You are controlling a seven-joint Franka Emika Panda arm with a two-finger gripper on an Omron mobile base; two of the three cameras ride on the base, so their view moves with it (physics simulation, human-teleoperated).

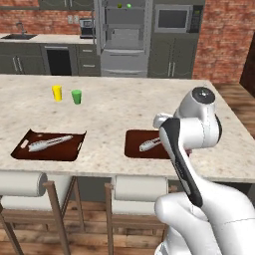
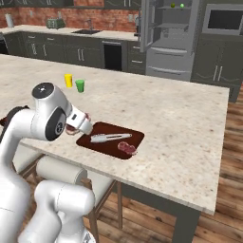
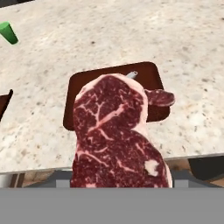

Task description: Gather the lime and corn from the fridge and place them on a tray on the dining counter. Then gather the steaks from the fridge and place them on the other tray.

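Observation:
A big marbled red steak (image 3: 113,131) fills the hand view, held over the near edge of a dark brown tray (image 3: 74,100). My gripper (image 2: 76,128) is shut on it; the fingers show on either side of the steak. A second, smaller steak (image 2: 127,148) lies on that tray's right end, beside a silver utensil (image 2: 110,137). The tray (image 1: 134,144) sits on the beige dining counter (image 1: 119,109). The other tray (image 1: 50,145) lies to the left. Far behind, the fridge (image 1: 124,45) stands open, with a small green lime (image 1: 128,6) on a top shelf. The corn is beside the lime.
A yellow cup (image 1: 57,92) and a green cup (image 1: 76,96) stand on the counter behind the left tray, which holds a silver utensil (image 1: 49,143). White-cushioned stools (image 1: 142,188) line the near edge. My arm (image 1: 191,134) covers the right tray's right part.

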